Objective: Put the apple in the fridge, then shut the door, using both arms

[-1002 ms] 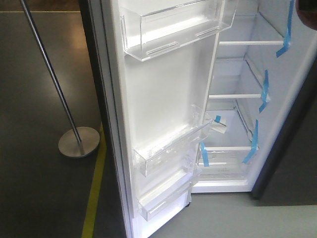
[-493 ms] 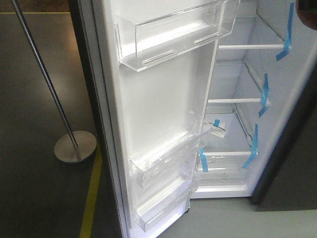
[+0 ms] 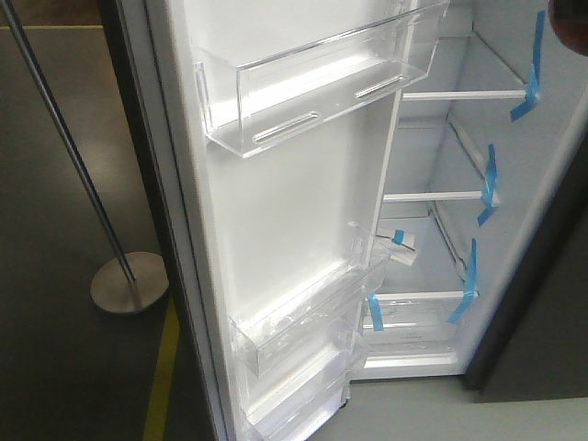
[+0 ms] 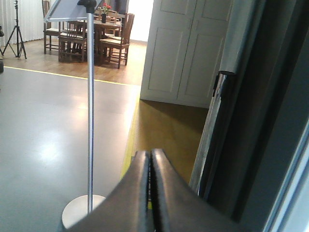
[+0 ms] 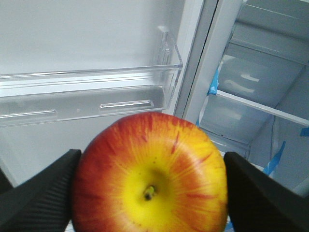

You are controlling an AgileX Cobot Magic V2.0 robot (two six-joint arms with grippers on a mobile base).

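Note:
My right gripper (image 5: 150, 186) is shut on the apple (image 5: 150, 176), red with a yellow stem end facing the camera. It is held in front of the open fridge (image 5: 251, 87), whose white interior, glass shelves and blue tape also show in the front view (image 3: 441, 211). The door (image 3: 294, 211) stands open, its white liner and clear bins (image 3: 312, 92) facing me. A door bin (image 5: 91, 99) lies just beyond the apple. A dark red sliver at the front view's top right corner (image 3: 570, 18) may be the apple. My left gripper (image 4: 150, 191) is shut and empty beside the door's dark outer edge (image 4: 219, 135).
A metal pole stand with a round base (image 3: 129, 282) stands on the dark floor left of the door; it also shows in the left wrist view (image 4: 90, 121). A yellow floor line (image 3: 165, 367) runs by the door. White double doors (image 4: 188, 53) and a dining table lie beyond.
The front view has shifted: the door, its bins and the pole stand have slid left and down in frame, so the fridge looms nearer.

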